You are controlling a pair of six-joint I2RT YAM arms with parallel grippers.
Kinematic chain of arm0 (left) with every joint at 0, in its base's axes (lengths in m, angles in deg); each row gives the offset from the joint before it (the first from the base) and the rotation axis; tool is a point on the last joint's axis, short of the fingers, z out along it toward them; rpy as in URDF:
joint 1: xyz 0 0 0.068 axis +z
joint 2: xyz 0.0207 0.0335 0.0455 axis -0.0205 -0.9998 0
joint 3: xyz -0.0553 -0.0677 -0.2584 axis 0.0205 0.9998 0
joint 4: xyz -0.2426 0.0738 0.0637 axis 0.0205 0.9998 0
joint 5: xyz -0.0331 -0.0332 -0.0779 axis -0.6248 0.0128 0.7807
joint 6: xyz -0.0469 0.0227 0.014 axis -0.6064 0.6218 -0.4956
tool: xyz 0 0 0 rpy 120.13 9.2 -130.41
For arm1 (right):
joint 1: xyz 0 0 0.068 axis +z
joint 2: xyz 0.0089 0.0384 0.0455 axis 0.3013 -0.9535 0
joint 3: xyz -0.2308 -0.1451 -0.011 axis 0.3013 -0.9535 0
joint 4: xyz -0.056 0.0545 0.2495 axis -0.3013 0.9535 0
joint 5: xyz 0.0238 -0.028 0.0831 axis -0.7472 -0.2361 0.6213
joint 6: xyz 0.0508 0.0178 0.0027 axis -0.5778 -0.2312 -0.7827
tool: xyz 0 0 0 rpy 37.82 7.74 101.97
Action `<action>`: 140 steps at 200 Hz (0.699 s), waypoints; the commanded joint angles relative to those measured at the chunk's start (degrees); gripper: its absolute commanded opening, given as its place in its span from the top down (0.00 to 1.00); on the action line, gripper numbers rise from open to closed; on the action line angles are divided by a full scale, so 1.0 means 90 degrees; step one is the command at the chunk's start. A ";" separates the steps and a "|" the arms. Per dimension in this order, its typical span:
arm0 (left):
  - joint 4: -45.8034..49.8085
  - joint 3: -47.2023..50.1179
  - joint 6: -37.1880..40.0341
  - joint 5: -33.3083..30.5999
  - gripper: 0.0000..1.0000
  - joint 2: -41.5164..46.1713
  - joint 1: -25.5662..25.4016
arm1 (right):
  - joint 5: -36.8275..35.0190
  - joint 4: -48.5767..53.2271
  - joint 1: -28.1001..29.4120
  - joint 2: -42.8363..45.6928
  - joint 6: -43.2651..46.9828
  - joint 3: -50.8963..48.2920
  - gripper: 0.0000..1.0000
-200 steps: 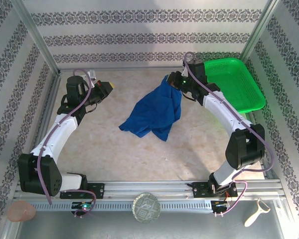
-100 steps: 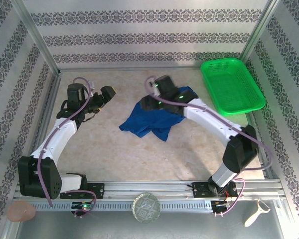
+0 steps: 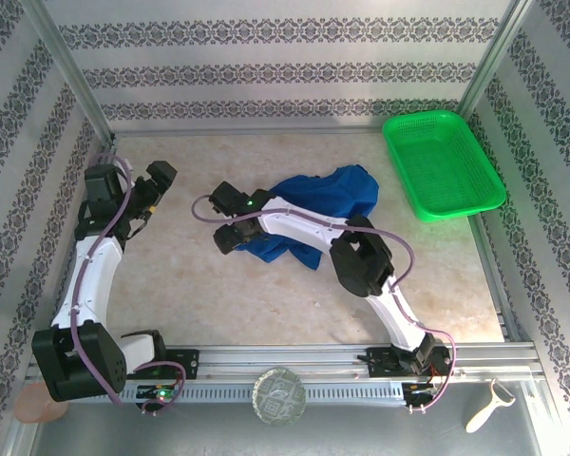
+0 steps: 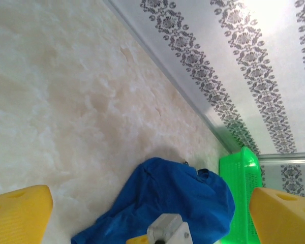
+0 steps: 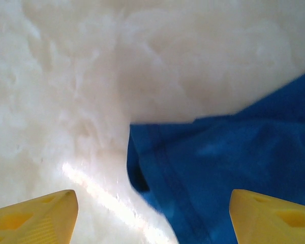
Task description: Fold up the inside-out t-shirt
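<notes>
From above, the shirt (image 3: 331, 193) lies crumpled mid-table, with the basket (image 3: 440, 161) at its 3 o'clock. The right gripper (image 3: 223, 217) sits at the shirt's 8 o'clock edge, jaws spread. The left gripper (image 3: 160, 179) is well apart at 9 o'clock.

Left wrist: yellow fingers (image 4: 18, 216) wide apart, shirt far off between them, at 6 o'clock.

Right wrist: fingers (image 5: 35, 216) spread, nothing pinched. The shirt's hem lies on the table between them, nearer the 4 o'clock finger.

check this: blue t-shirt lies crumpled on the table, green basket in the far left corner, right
No: the green basket sits in the far right corner, per the top external view. The blue t-shirt does lie crumpled on the table.
</notes>
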 commanded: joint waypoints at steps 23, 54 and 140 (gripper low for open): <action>-0.0116 0.0106 -0.0102 0.0252 0.00 0.0079 0.0252 | -0.0553 0.0732 -0.0007 -0.0945 -0.0436 0.1125 0.26; -0.0176 0.0120 -0.0146 0.0337 0.00 0.0059 0.0314 | -0.0569 0.1161 -0.0002 -0.1615 -0.0483 0.1940 0.35; -0.0192 0.0109 -0.0166 0.0556 0.00 0.0201 0.0331 | 0.0006 0.1299 -0.0517 -0.0616 -0.0293 0.2177 1.00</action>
